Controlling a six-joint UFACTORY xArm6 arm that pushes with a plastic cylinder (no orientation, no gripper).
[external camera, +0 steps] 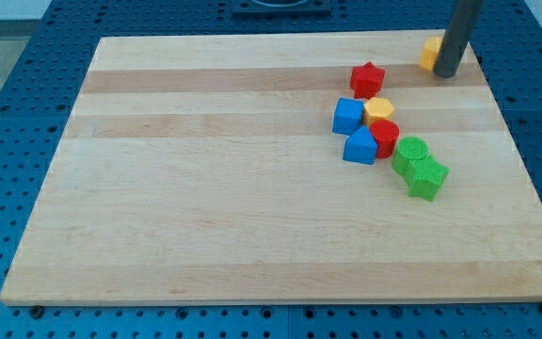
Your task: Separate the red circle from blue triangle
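The red circle (386, 137) stands on the wooden board, touching the blue triangle (360, 146) at its left. Both sit in a cluster right of the board's middle. My tip (446, 72) is at the view's top right, well above and to the right of the cluster. It stands right next to a yellow block (429, 53), apart from the red circle and the blue triangle.
A blue cube (348, 115) and a yellow block (378, 109) sit just above the pair. A red star (367, 79) lies above those. A green circle (409, 153) and a green star (426, 176) sit to the right and below. The board's edge (280, 299) borders blue pegboard.
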